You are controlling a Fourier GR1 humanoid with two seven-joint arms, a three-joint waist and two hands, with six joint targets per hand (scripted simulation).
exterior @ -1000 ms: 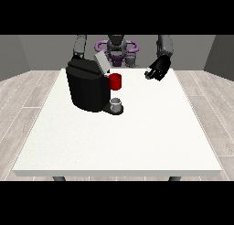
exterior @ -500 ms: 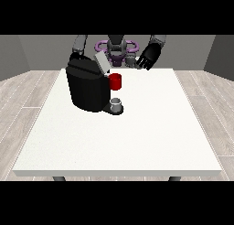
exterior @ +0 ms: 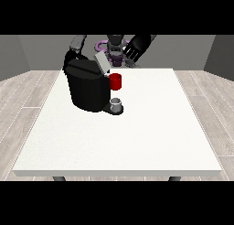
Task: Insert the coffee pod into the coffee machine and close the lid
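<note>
The black coffee machine (exterior: 87, 89) stands on the white table (exterior: 137, 137) at the back left. Its grey lid (exterior: 101, 63) is tilted up. A red thing at the machine (exterior: 115, 81) sits at its front. A grey thing (exterior: 117, 104) stands on the machine's base just below. The hand at the view's right (exterior: 136, 47) hovers above the table's far edge, to the right of the lid and apart from it, its fingers relaxed and holding nothing. The hand at the view's left (exterior: 71, 54) is mostly hidden behind the machine's top.
The robot's torso (exterior: 115, 48) is behind the table's far edge. Wooden floor (exterior: 27, 91) surrounds the table. The table's white top stretches out in front of and to the right of the machine.
The hand at the view's right has risen and moved to the view's left, nearer the raised lid. The machine, lid and grey thing have not moved.
</note>
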